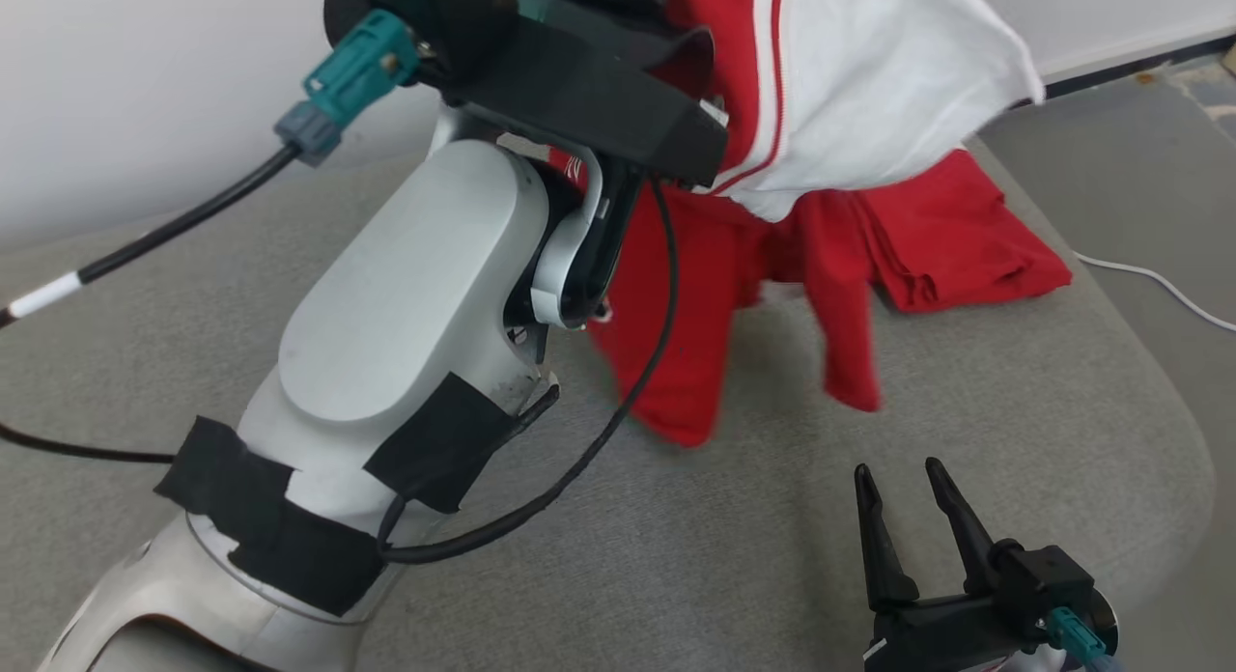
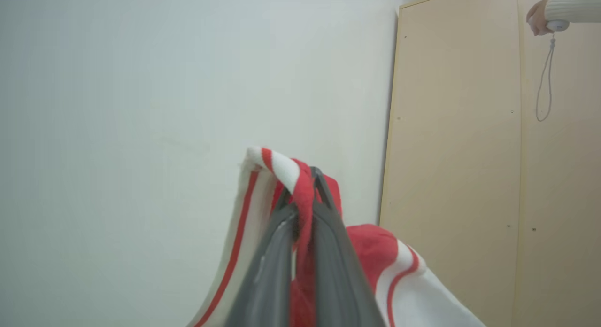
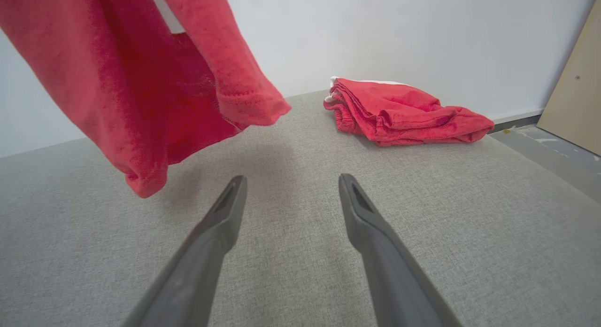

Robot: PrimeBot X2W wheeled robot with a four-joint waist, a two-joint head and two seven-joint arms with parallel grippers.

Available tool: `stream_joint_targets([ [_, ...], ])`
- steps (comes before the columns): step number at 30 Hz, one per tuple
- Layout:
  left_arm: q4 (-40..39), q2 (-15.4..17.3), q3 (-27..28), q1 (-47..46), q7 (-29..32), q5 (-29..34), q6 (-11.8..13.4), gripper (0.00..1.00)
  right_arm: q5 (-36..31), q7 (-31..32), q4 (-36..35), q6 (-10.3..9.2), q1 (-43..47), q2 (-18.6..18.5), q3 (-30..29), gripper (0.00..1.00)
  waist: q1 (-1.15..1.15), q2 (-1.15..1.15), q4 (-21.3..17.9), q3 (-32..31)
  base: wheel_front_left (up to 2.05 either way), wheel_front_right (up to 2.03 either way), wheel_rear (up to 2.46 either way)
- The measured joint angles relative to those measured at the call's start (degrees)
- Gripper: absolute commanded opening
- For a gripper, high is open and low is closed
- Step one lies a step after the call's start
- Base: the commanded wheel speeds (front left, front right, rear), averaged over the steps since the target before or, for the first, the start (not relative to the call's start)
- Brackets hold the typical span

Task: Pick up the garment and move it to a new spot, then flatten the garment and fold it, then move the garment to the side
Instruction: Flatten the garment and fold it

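Nearest, the right gripper [image 1: 898,469] is held low with jaws spread wide and empty, just below and to the right of the garment's [image 1: 676,344] hanging red hem, which is judged within its easier reach. The garment is hung lengthwise, clear of the grey padded surface [image 1: 724,575], pinched at its top edge between the left gripper's [image 2: 303,195] tightly closed jaws. Beyond the garment, a folded red cloth [image 1: 966,247] is laid.

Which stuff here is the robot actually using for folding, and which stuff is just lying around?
For the job:
red-and-white garment, hanging over the grey pad;
left end effector, shut on it;
right end effector, open.

Just lying about:
folded red cloth on the pad;
white cable beside the pad;
beige cabinet;
a person's hand.
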Motion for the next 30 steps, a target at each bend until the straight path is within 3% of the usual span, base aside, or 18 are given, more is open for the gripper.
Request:
stream_joint_targets([
  [4,-0.85,-0.07,1.69,1.00,-0.66,-2.85,2.43,0.00,0.00,-0.12,-0.63,0.00,-0.25,-0.02,-0.47,1.00,0.00,0.00,1.71,0.52,0.00,0.00,0.00],
  [9,1.31,0.42,6.24,11.27,-0.70,-2.10,4.00,0.00,-0.13,-0.13,-1.23,0.00,-0.33,0.00,-0.89,1.00,0.00,0.00,4.81,1.25,0.00,0.00,0.00],
  [18,1.96,3.88,16.24,30.04,-0.70,-0.76,4.68,0.00,-1.62,-0.12,-1.92,0.00,-0.63,0.01,-1.43,1.00,0.00,0.00,11.05,2.09,0.00,0.00,0.00],
  [25,-2.96,3.41,21.84,39.33,-0.70,-0.07,4.14,0.00,-2.60,0.44,-2.65,0.00,-0.57,0.01,-1.83,1.00,0.00,0.00,15.08,2.20,0.00,0.00,0.00],
  [30,-5.86,3.04,22.82,44.97,-0.70,-0.07,4.09,0.00,-3.08,0.96,-3.19,0.00,0.04,0.01,-1.90,1.00,0.00,0.00,16.93,1.69,0.00,0.00,0.00],
])
